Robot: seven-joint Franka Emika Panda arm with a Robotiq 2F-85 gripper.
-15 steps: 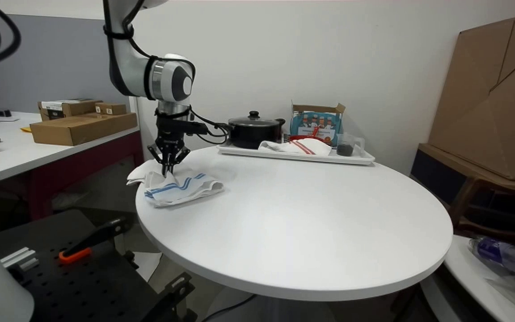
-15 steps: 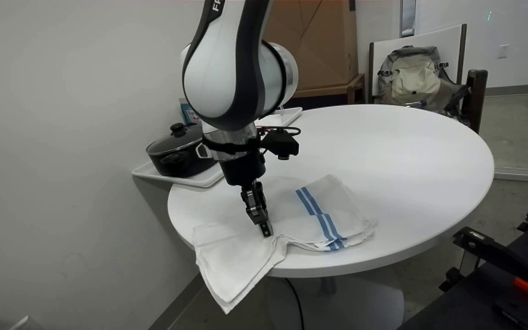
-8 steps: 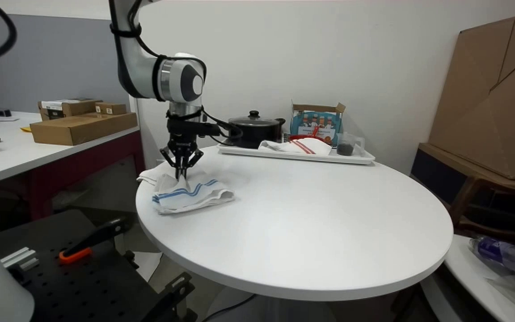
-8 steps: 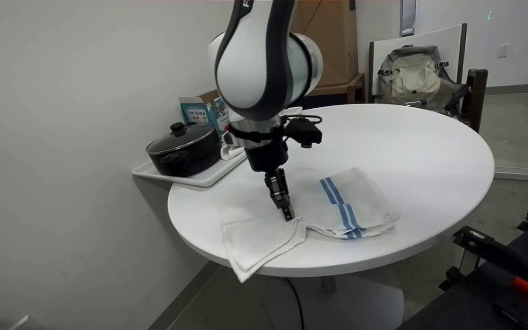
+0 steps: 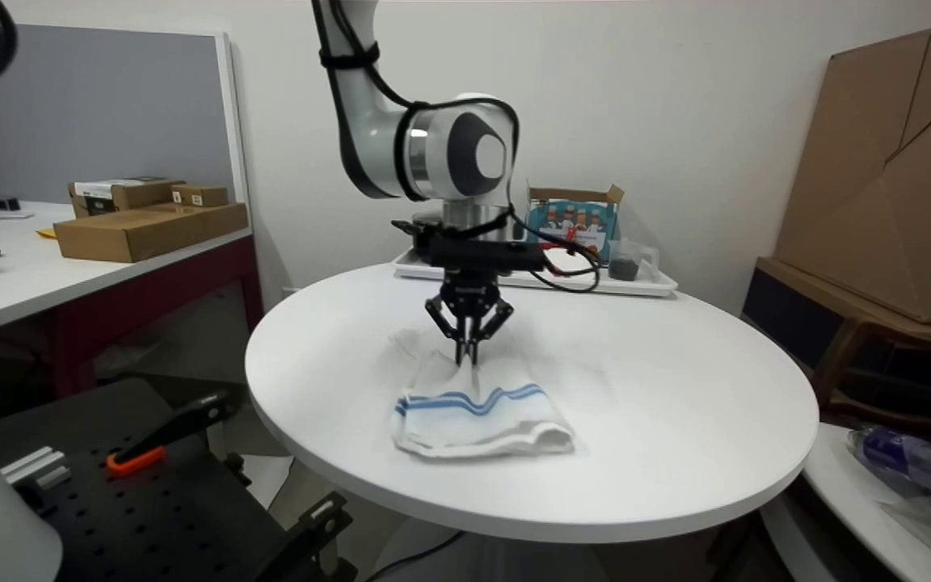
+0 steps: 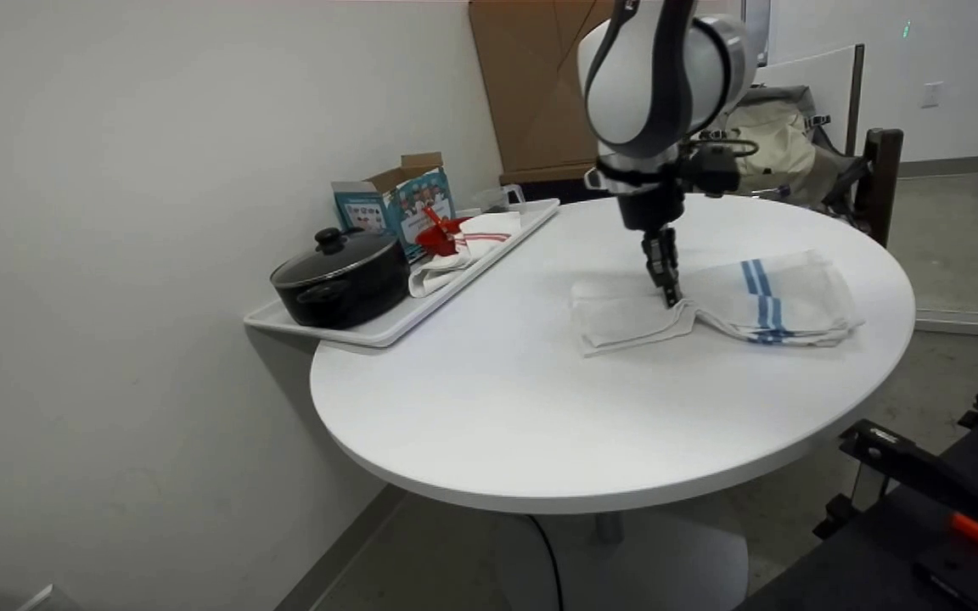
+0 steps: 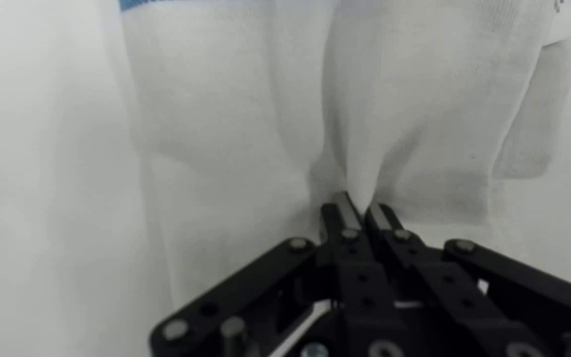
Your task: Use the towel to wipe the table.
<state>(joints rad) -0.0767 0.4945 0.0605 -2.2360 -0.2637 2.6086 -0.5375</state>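
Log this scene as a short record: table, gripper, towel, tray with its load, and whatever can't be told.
Table: round, white
Gripper: pointing down, fingers closed on a pinched fold of the towel
Towel: white with blue stripes, folded, lying wholly on the table
Tray: white, at the wall side, one end jutting past the table's edge
Tray load: black pot with its lid on, red-striped cloth, red item, clear cup
Cannot tell: whether the table is clean
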